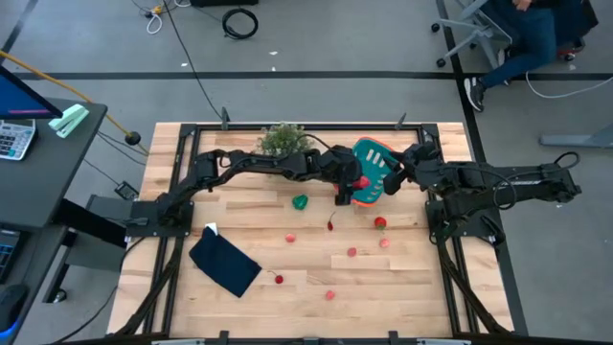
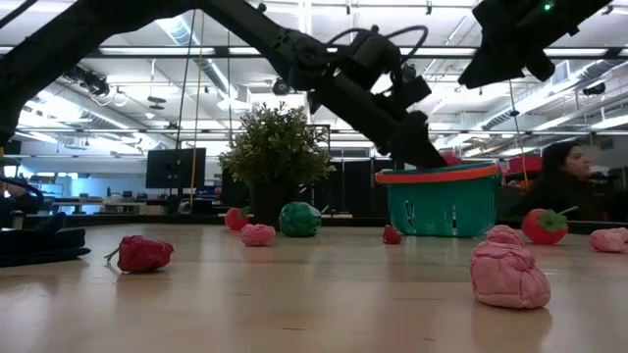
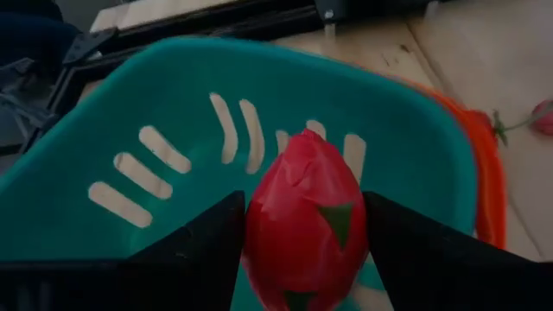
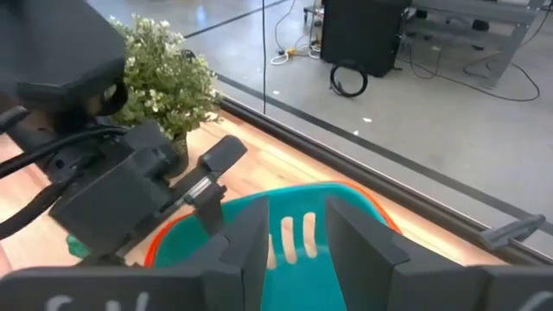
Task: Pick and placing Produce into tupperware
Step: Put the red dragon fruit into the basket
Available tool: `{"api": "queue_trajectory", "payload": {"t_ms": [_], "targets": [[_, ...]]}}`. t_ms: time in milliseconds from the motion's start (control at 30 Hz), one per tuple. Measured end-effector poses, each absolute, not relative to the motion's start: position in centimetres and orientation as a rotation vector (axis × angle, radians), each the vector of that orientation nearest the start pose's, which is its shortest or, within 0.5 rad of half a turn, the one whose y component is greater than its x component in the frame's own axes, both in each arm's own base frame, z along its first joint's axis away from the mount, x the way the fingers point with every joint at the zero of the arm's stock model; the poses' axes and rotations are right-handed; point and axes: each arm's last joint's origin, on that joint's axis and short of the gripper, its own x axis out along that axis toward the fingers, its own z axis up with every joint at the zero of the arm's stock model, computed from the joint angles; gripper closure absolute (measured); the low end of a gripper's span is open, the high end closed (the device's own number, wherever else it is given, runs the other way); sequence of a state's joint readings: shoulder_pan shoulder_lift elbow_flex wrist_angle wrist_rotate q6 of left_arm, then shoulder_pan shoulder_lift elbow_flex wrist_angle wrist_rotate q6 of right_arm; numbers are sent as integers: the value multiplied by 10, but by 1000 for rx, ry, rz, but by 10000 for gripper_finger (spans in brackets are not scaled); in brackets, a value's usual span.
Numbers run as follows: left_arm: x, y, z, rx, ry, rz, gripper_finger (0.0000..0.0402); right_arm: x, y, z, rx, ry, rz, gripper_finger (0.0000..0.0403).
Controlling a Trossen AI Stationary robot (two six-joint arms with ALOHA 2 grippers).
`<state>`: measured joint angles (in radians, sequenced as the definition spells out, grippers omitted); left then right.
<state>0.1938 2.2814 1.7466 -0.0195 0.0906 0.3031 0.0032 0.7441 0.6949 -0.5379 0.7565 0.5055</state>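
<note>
My left gripper (image 1: pixel 360 182) (image 3: pixel 302 203) reaches over the teal basket (image 1: pixel 372 161) (image 2: pixel 437 201) and is shut on a red toy fruit with green scales (image 3: pixel 302 216). The fruit hangs over the basket's slotted inside (image 3: pixel 173 164). The basket stands on the table by its base. My right gripper (image 1: pixel 395 172) (image 4: pixel 296 216) hovers above the basket's right end with its fingers a little apart. More produce lies on the table: a green piece (image 1: pixel 301 202), a red one (image 1: pixel 380 223) and pink ones (image 1: pixel 351 252) (image 2: pixel 508 275). My left gripper pinches the red fruit's broad middle (image 3: pixel 259 233) between its two fingers (image 3: pixel 203 238), one on each side. It comes slanting down from the table's left side. The fruit is lifted clear, its pointed end past the fingertips, above the basket's inside.
A bushy potted plant (image 1: pixel 283 139) (image 2: pixel 275 157) stands left of the basket, close under my left arm. A dark navy cloth (image 1: pixel 225 264) lies near the left front. Scattered fruit (image 1: pixel 330 294) dots the middle and near part of the table. A person sits beyond the far right corner (image 1: pixel 536 29).
</note>
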Motion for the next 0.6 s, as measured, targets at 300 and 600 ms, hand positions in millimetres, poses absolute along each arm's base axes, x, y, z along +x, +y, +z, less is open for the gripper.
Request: {"api": "queue_trajectory", "payload": {"t_ms": [300, 600], "targets": [[506, 100, 176, 317, 575, -10, 162, 148, -20, 281, 238, 360, -848, 279], [507, 100, 177, 325, 560, -9, 161, 148, -20, 281, 236, 361, -849, 279]]}}
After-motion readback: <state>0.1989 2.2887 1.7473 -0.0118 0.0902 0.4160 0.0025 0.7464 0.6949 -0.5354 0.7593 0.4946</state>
